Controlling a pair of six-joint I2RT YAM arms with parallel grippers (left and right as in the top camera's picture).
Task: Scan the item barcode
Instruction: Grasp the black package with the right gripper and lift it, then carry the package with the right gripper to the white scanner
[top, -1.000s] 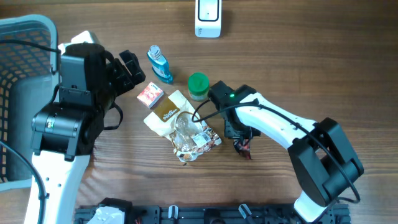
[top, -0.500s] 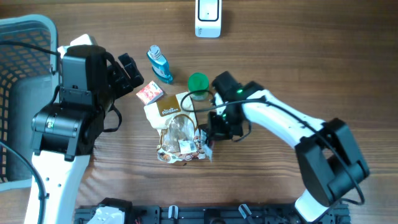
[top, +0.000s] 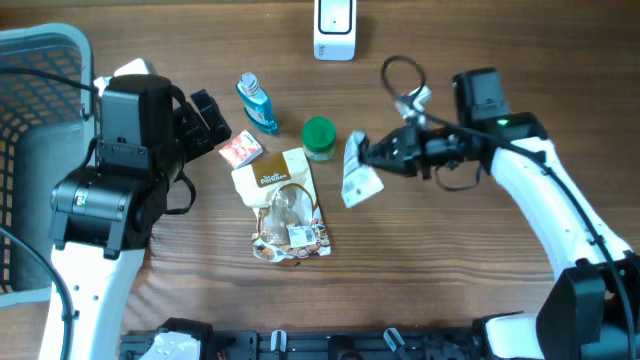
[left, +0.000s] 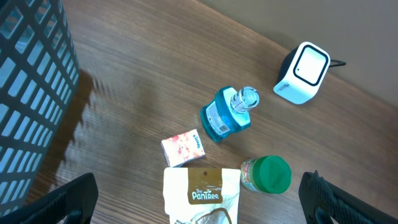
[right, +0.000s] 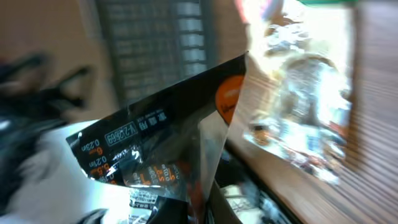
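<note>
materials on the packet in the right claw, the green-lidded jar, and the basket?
Packet in the right claw: thin glossy film, foil or plastic; it creases and glints in the right wrist view.
Green-lidded jar: smooth lid, likely plastic; body looks clear, glass or plastic, can't tell.
Basket: moulded plastic by its look, pale blue-grey open lattice, matte.

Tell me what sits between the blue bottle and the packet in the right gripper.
The green-lidded jar stands between the blue bottle and the packet, as the overhead view shows.
</note>
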